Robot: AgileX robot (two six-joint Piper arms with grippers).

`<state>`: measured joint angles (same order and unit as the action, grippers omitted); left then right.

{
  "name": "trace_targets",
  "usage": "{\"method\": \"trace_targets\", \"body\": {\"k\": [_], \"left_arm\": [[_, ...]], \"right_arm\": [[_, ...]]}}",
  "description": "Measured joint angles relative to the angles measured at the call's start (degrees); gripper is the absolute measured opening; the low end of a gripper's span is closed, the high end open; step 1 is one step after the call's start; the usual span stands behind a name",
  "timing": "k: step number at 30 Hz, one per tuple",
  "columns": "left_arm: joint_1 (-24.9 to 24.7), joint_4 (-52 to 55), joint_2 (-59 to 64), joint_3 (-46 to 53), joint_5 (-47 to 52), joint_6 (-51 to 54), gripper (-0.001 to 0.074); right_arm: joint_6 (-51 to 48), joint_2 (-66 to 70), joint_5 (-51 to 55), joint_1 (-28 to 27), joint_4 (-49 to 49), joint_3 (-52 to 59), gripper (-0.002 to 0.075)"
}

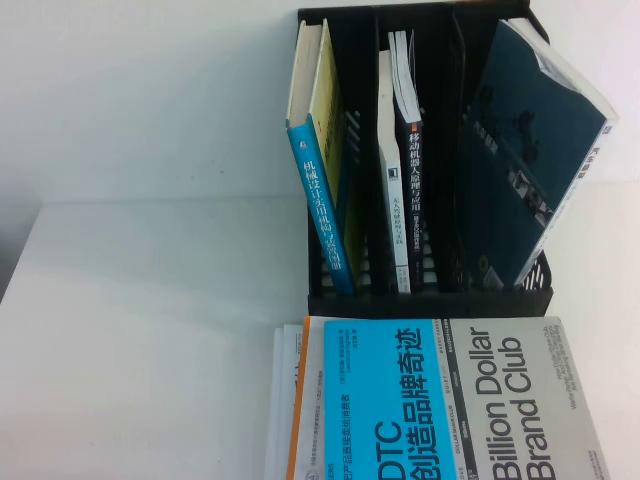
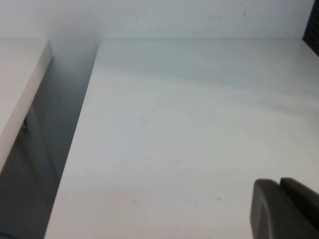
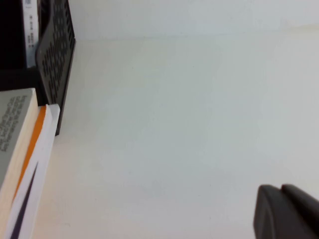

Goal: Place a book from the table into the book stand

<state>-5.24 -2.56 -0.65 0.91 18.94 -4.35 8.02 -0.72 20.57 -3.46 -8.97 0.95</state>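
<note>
well apart from book (image 1: 450,400), left gripper (image 2: 286,209) jaws shut, right gripper (image 3: 286,211) jaws shut

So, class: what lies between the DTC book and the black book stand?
Nothing, as seen in the high view, separates the book from the book stand. Neither the left gripper nor the right gripper is between them.

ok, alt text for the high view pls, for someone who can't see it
A blue-and-grey DTC book lies flat on a stack at the near edge of the white table, directly in front of a black slatted book stand. The stand holds several upright books and one dark book leaning in its right slot. Neither tool appears.
</note>
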Motion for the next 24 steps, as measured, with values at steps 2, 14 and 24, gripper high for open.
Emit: {"method": "trace_targets", "body": {"k": [2, 14, 24], "left_arm": [[0.0, 0.0, 0.0, 0.0, 0.0, 0.0, -0.0004], [0.0, 0.0, 0.0, 0.0, 0.0, 0.0, -0.0004], [0.0, 0.43, 0.0, 0.0, 0.0, 1.09, -0.0004]], "right_arm": [[0.0, 0.0, 0.0, 0.0, 0.0, 0.0, -0.0003], [0.0, 0.0, 0.0, 0.0, 0.0, 0.0, -0.0003], [0.0, 0.0, 0.0, 0.0, 0.0, 0.0, -0.0003]]}}
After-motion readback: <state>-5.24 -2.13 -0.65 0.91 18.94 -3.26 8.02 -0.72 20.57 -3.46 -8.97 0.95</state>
